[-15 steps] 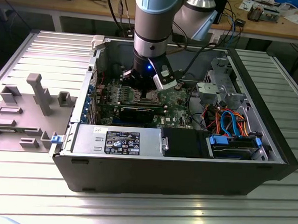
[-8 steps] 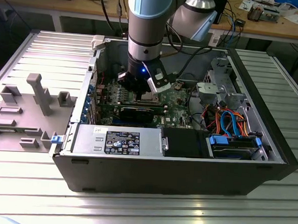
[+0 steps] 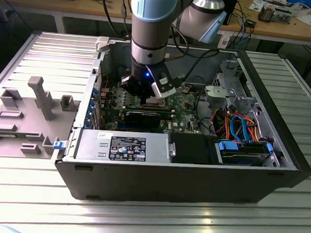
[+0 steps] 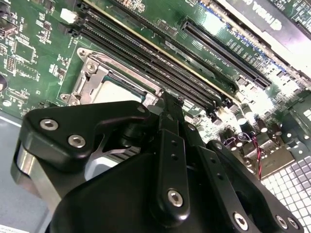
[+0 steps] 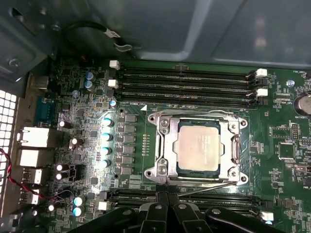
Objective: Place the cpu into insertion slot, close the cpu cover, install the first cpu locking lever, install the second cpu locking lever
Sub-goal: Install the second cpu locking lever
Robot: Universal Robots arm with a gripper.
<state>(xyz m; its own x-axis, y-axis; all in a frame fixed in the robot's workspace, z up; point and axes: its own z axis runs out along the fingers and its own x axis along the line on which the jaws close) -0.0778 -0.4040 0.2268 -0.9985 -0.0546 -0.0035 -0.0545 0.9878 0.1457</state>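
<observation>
One arm hung over the open computer case in the exterior view, its gripper low above the motherboard. In the second wrist view the gripper's fingers looked pressed together, holding nothing, just beside the insertion slot. In the first wrist view the cpu sat in the slot under the closed cpu cover, near the gripper. A locking lever slipping off the narrow tip seemed the risk.
</observation>
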